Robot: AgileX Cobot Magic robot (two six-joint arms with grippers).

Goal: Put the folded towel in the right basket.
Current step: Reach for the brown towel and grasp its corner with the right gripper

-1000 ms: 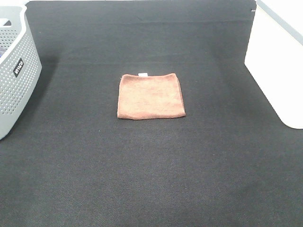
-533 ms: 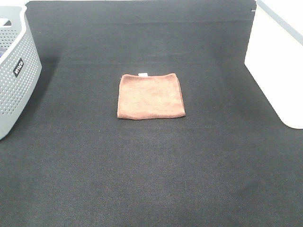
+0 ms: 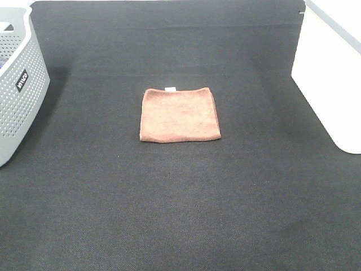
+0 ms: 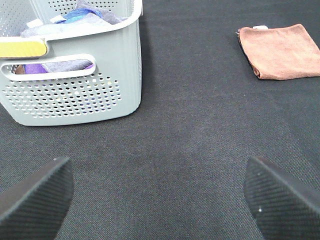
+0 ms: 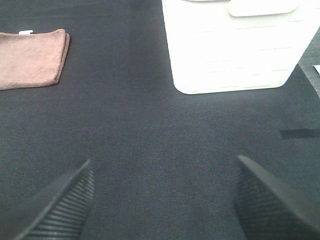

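Note:
A folded brown towel (image 3: 179,114) lies flat in the middle of the black table; it also shows in the left wrist view (image 4: 281,51) and the right wrist view (image 5: 31,58). The white right basket (image 3: 330,76) stands at the table's right edge, its wall showing in the right wrist view (image 5: 232,47). My left gripper (image 4: 160,200) is open and empty, well short of the towel. My right gripper (image 5: 162,200) is open and empty, between towel and white basket. Neither gripper shows in the exterior high view.
A grey perforated basket (image 3: 17,84) stands at the left edge; in the left wrist view (image 4: 70,85) it holds some cloths. The black table cloth (image 3: 180,203) covers the whole work surface.

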